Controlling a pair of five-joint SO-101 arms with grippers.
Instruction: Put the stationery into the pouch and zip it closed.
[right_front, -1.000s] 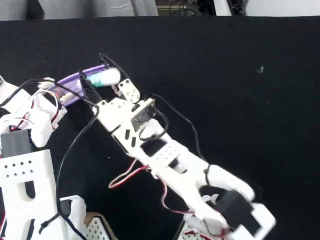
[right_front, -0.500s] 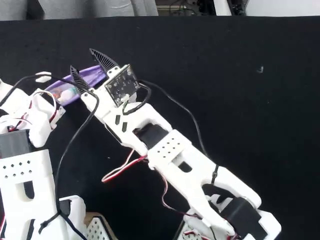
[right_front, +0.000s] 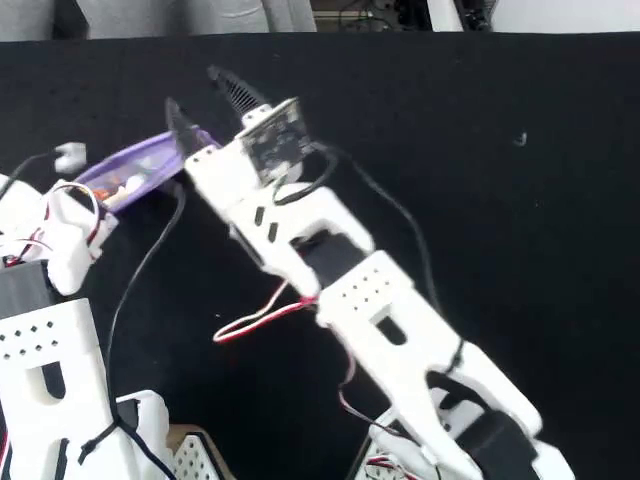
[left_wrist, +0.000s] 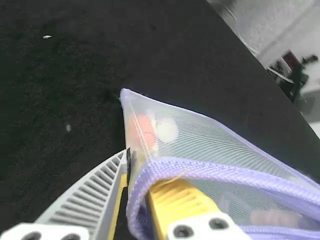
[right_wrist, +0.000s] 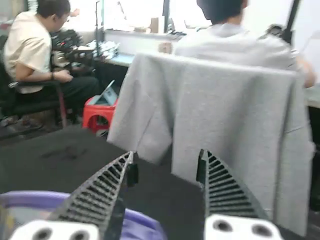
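Stationery (left_wrist: 150, 127) looks already inside the pouch (right_front: 140, 170), which is held far left above the table (right_front: 480, 120) with its rim pinched by the left gripper (left_wrist: 136, 170); the right gripper (right_front: 193, 88) hangs wide and empty just above it, so the next move is zipping it shut.

White arms (right_front: 370, 300), black ribbed right gripper (right_front: 191, 86)
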